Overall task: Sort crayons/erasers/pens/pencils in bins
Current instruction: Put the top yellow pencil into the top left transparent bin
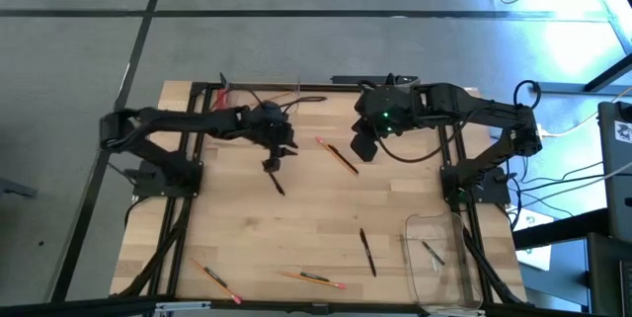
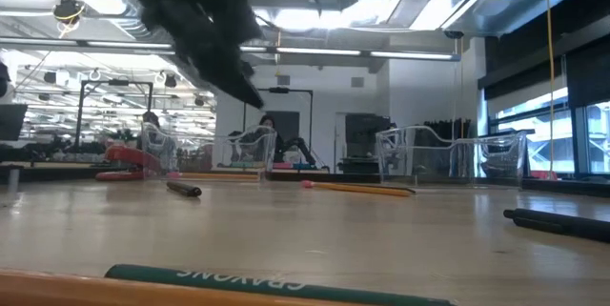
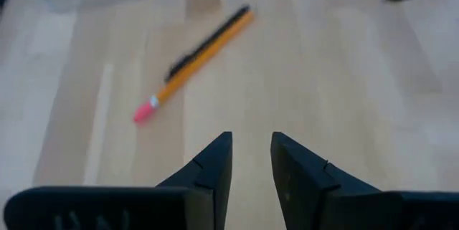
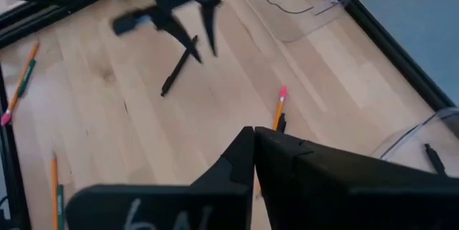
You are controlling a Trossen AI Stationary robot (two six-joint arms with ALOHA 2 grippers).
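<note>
- Wooden counter (image 1: 296,238) planks fill your overhead view, with grey floor around them; the low view looks across the boards into a lit room with glass partitions.
- Your clear bin (image 1: 439,258) near the right front corner is cut off at the picture's edge, and its walls are faint. One dark pen (image 1: 433,252) lies inside it.
- Another bin (image 1: 262,95) at the far edge is mostly hidden behind the left arm and cables; you can make out little of its outline.
- Low down, the arm overhead is a dark blur and you cannot tell its fingers there.
- Your left tool (image 1: 274,163) hangs over the middle of the counter toward the far side, arm stretched in from the left edge, fingers a narrow gap apart with nothing between them. Its wrist view shows both fingers (image 3: 215,165) above bare wood.
- A black pen (image 1: 277,185) lies just beside that tool, on its near side.
- Your right tool (image 1: 361,147) reaches in from the right edge, elbow folded back; its fingers look closed together and empty in its wrist view (image 4: 252,144).
- A pencil (image 1: 337,155) with another pen against it lies between the two tools.
- One more pen (image 1: 367,252) lies right of centre toward the front edge.
- Two pencils (image 1: 312,278) (image 1: 216,278) lie along the front edge, the second partly hard to read near the frame.
</note>
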